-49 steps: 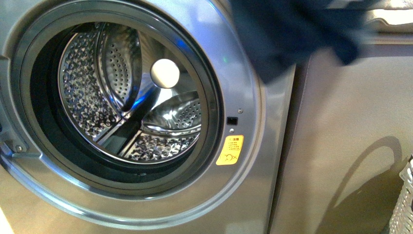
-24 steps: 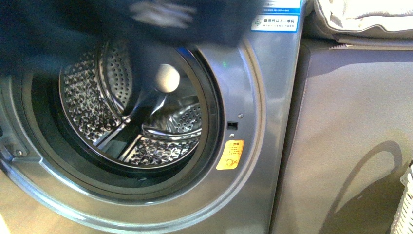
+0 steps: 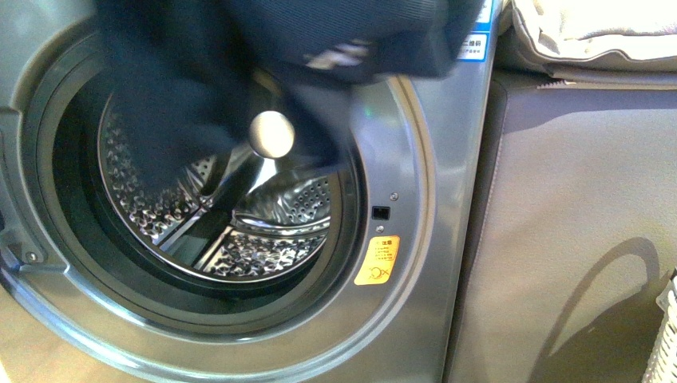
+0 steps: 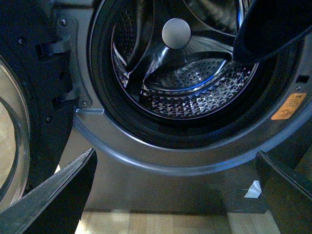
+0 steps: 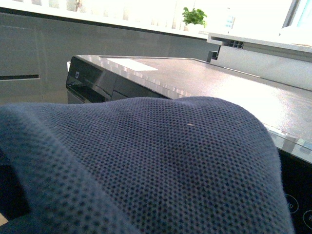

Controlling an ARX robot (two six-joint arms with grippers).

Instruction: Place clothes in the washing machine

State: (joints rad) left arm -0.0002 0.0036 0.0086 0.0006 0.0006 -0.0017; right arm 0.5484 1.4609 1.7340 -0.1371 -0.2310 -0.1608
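The navy-blue clothes (image 3: 239, 56) hang blurred across the top of the washing machine's (image 3: 415, 239) open porthole, with a flap drooping over the upper left of the steel drum (image 3: 239, 231). My right gripper is shut on the clothes; the fabric (image 5: 146, 165) fills the lower half of the right wrist view and hides the jaws. My left gripper (image 4: 175, 195) is open and empty, low in front of the machine below the porthole rim (image 4: 161, 165). A corner of the clothes (image 4: 273, 29) shows over the drum (image 4: 195, 87) in the left wrist view.
The open glass door (image 4: 14, 126) stands to the machine's left. A plain grey-brown unit (image 3: 575, 239) stands on the right, with beige folded fabric (image 3: 591, 32) on top and a white basket (image 3: 663, 335) at the far right. Wooden floor (image 4: 165, 222) lies below.
The clothes have swung from the upper right, over the grey-brown unit, leftward across the top of the porthole, and now hang lower over the drum mouth.
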